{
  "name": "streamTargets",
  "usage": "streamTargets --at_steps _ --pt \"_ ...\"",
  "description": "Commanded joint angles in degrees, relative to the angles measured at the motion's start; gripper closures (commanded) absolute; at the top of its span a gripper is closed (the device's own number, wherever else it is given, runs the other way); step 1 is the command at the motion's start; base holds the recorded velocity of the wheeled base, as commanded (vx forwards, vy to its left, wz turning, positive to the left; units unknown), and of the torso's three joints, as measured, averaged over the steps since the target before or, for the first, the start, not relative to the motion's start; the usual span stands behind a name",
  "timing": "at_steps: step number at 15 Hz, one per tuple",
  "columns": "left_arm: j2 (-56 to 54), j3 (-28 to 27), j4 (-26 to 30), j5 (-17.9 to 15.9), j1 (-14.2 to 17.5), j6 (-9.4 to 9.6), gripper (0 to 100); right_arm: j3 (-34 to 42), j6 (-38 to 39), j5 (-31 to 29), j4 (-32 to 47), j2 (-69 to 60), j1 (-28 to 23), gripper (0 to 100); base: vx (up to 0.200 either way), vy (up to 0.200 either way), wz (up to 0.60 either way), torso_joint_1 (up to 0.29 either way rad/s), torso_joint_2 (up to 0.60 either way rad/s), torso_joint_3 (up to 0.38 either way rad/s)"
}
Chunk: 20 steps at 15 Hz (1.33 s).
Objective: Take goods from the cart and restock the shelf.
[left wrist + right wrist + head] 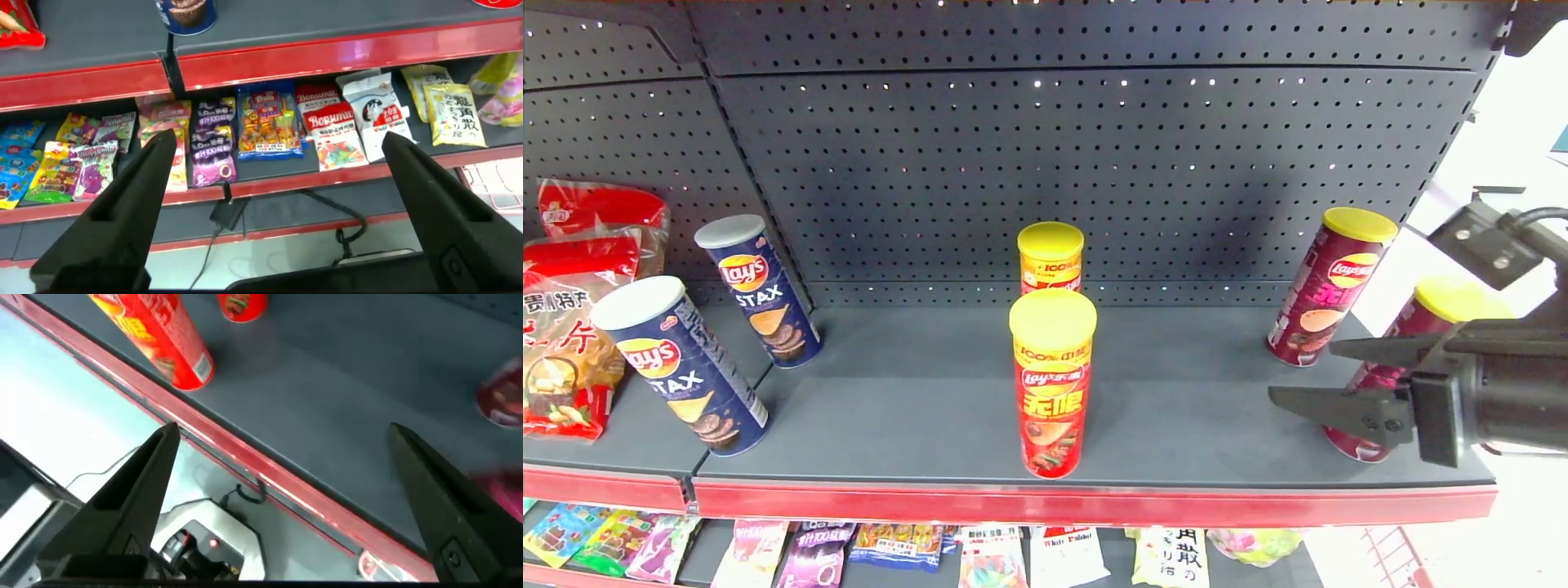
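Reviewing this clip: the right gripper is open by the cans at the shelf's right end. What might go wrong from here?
1. The right gripper, fingers open, is right by the front maroon chip can, which stands near the shelf's red front edge. A sideways sweep might knock the can off.
2. That can is tall and narrow. If pushed inward, it may topple into the rear maroon chip can.
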Motion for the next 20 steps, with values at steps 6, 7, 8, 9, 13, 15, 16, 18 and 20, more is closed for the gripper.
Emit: streamTargets --at_steps 6,7,8,9,13,15,16,18,20 --pt "0.33 -0.08 -0.03 0.36 -0.01 -0.07 0 0.80 2.15 -0.03 -6.05 11.41 5.46 0 0.000 0.000 0.00 0.000 0.00 0.000" --pt "0.33 0.00 -0.03 0.36 -0.01 -0.07 0 0.88 2.15 -0.11 -6.75 12.03 5.46 0 0.000 0.000 0.00 0.000 0.00 0.000" --pt "0.33 0.00 -0.03 0.28 -0.01 -0.07 0 0.71 2.06 -1.96 -8.95 15.28 5.19 0 0.000 0.000 0.00 0.000 0.00 0.000" --pt "0.33 0.00 0.05 0.19 -0.01 -0.07 0 0.44 2.06 -3.37 -9.13 16.77 5.19 0 0.000 0.000 0.00 0.000 0.00 0.000" --pt "0.33 0.00 0.05 0.36 -0.01 0.01 0 0.09 2.06 -4.51 -9.30 21.34 5.55 0 0.000 0.000 0.00 0.000 0.00 0.000" --pt "0.33 0.00 0.05 0.36 -0.01 0.01 0 -0.17 2.06 -6.00 -9.30 23.01 6.16 0 0.000 0.000 0.00 0.000 0.00 0.000" --pt "0.33 0.00 0.05 0.36 -0.01 0.01 0 -0.17 2.06 -6.62 -9.30 23.89 6.34 0 0.000 0.000 0.00 0.000 0.00 0.000" --pt "0.33 0.00 0.05 0.36 0.08 0.01 0 -0.87 2.24 -8.11 -10.88 26.53 6.42 0 0.000 0.000 0.00 0.000 0.00 0.000" --pt "0.33 0.00 0.05 0.36 -0.01 0.01 0 -1.23 2.15 -9.17 -13.61 28.90 6.51 0 0.000 0.000 0.00 0.000 0.00 0.000"
